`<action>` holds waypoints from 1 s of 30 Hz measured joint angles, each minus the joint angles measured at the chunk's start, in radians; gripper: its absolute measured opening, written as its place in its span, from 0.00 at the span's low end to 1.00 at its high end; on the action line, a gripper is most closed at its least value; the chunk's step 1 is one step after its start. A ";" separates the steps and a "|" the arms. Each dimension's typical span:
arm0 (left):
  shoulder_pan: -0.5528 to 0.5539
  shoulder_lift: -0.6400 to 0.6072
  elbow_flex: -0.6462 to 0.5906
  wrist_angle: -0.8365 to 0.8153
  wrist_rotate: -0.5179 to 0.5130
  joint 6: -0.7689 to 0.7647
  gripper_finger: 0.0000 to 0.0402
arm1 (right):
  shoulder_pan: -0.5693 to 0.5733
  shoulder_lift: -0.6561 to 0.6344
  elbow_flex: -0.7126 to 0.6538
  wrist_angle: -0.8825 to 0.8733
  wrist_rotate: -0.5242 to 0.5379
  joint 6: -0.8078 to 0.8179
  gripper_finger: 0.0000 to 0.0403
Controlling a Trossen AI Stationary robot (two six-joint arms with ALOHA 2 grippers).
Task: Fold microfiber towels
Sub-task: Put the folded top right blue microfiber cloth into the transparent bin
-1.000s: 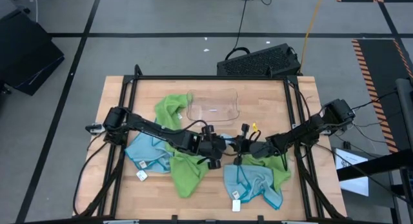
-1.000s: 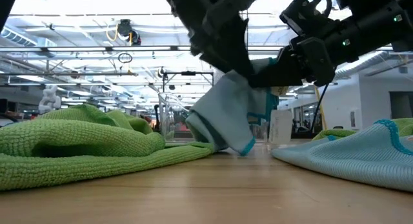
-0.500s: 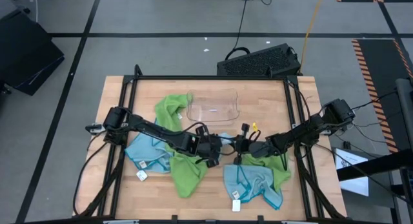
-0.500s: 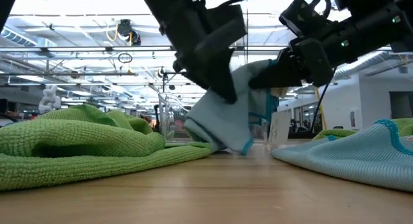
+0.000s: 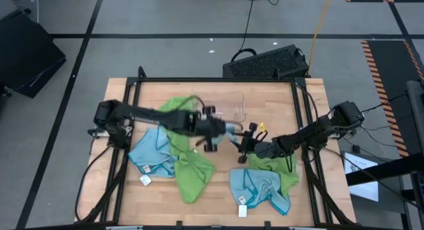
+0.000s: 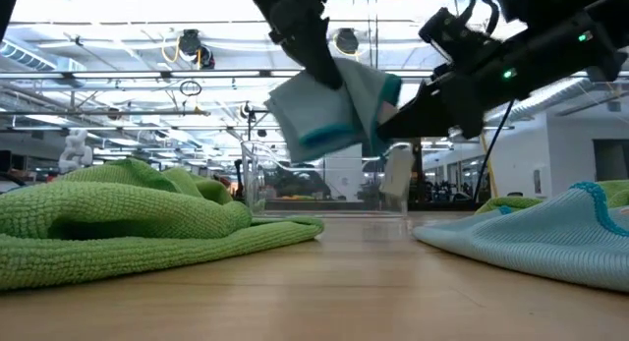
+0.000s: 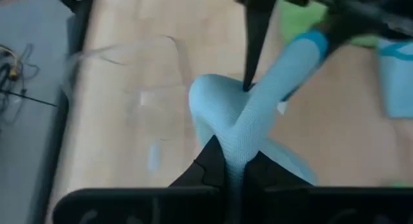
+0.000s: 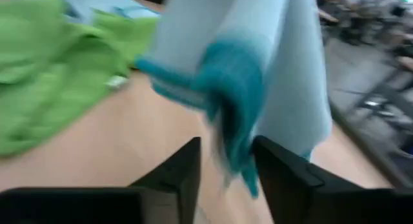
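While left jaw pinches it, blue towel hangs above table.

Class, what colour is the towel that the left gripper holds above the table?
Light blue towel with a darker teal edge; clearest in the low view.

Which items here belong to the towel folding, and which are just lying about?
Job: light blue towel held off the table by left gripper; green towels; blue towel at left; blue towel at right; clear tray.
Lying about: black case.
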 joint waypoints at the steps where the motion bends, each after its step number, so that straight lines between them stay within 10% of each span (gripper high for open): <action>1: 0.024 -0.004 0.015 -0.020 0.002 0.033 0.03 | -0.006 0.000 0.000 0.000 0.027 -0.010 0.39; 15: 0.322 0.023 0.122 0.069 -0.095 0.343 0.03 | -0.018 -0.162 0.000 -0.121 0.285 -0.190 0.53; 30: 0.239 0.220 0.115 0.119 -0.328 0.379 0.03 | 0.030 -0.588 -0.280 -0.179 0.370 -0.031 0.51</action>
